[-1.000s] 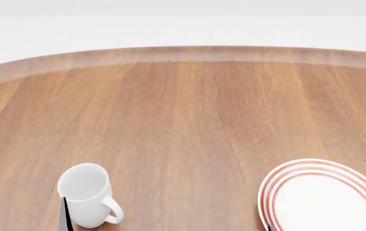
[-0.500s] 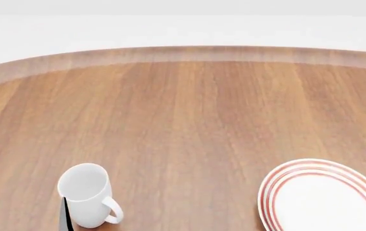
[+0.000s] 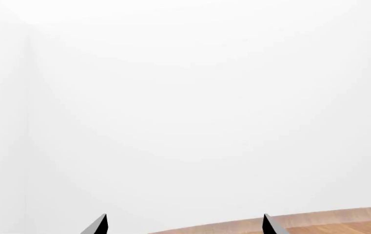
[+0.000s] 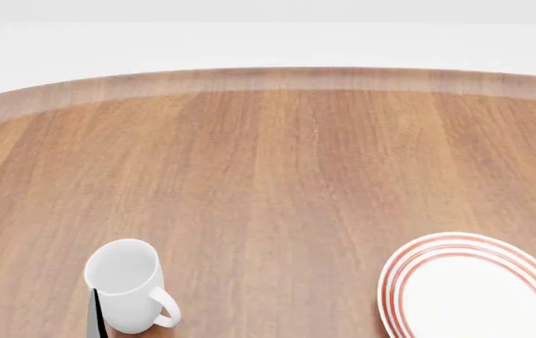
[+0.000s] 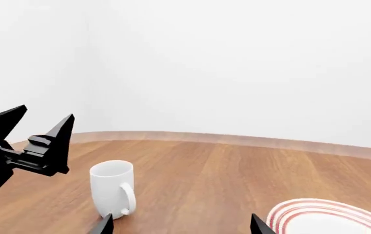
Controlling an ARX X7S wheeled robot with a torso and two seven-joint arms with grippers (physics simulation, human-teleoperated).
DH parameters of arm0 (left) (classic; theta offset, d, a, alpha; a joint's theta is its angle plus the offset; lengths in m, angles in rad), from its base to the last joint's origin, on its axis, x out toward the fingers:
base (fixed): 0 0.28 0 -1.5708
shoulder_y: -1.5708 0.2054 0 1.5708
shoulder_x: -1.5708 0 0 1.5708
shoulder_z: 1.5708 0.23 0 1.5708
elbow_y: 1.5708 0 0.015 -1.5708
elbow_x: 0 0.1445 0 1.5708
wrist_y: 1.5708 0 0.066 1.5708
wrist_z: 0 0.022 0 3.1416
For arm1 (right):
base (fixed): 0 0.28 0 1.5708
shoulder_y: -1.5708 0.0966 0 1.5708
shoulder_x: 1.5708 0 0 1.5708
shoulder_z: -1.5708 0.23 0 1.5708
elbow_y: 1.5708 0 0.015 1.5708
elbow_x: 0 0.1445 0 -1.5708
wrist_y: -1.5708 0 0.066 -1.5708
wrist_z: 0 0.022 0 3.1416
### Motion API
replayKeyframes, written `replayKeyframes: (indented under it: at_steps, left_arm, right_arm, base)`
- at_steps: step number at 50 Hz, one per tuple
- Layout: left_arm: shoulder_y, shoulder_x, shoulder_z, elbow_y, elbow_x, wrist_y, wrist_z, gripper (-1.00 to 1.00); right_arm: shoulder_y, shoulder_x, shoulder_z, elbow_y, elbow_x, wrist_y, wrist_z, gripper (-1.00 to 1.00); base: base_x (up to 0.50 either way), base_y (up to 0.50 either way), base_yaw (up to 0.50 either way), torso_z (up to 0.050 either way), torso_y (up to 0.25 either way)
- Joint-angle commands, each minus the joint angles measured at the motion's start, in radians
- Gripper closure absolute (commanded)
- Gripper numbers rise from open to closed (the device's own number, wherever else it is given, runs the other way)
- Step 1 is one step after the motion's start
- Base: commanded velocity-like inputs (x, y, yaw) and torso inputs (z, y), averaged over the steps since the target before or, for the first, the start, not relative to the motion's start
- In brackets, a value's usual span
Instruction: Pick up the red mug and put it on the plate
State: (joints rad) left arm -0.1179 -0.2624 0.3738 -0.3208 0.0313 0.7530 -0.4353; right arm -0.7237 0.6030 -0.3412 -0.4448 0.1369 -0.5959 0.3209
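No red mug is visible yet, so both spread grippers, left (image 5: 34, 141) and right (image 5: 181, 225), must first search near the plate (image 4: 479, 289).

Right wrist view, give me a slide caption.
Open left gripper beside upright white mug; red-ringed plate apart on wooden table.

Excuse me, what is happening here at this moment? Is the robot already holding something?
Nothing is held at this moment. On the wooden table stand a plain white mug and, to its right, the plate with red rings, which has nothing on it. The left gripper hangs open in the air beside the white mug, not touching it. The right gripper is also open, facing the mug and plate. The red mug does not show in any view.
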Motion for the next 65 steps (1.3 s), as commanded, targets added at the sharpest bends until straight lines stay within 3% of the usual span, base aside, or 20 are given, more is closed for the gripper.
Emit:
replayKeyframes:
  at_steps: [1, 24, 65]
  left_arm:
    - [-0.001, -0.002, 0.003, 0.0, 0.001, 0.0, -0.004, -1.0]
    - [-0.002, -0.006, 0.01, 0.001, -0.001, -0.002, -0.012, -1.0]
    - [-0.006, -0.013, 0.021, -0.001, -0.001, 0.002, -0.024, -1.0]
  right_arm:
    - [-0.005, 0.01, -0.035, 0.106, 0.014, -0.128, -0.02, -1.0]
    - [0.072, -0.037, -0.098, 0.307, 0.018, -0.192, -0.058, -1.0]
    - [0.075, -0.06, -0.137, 0.463, 0.007, -0.275, -0.059, -1.0]
  base:
    - [0.0, 0.0, 0.0, 0.0, 0.0]
    - [0.0, 0.0, 0.0, 0.0, 0.0]
    - [0.0, 0.0, 0.0, 0.0, 0.0]
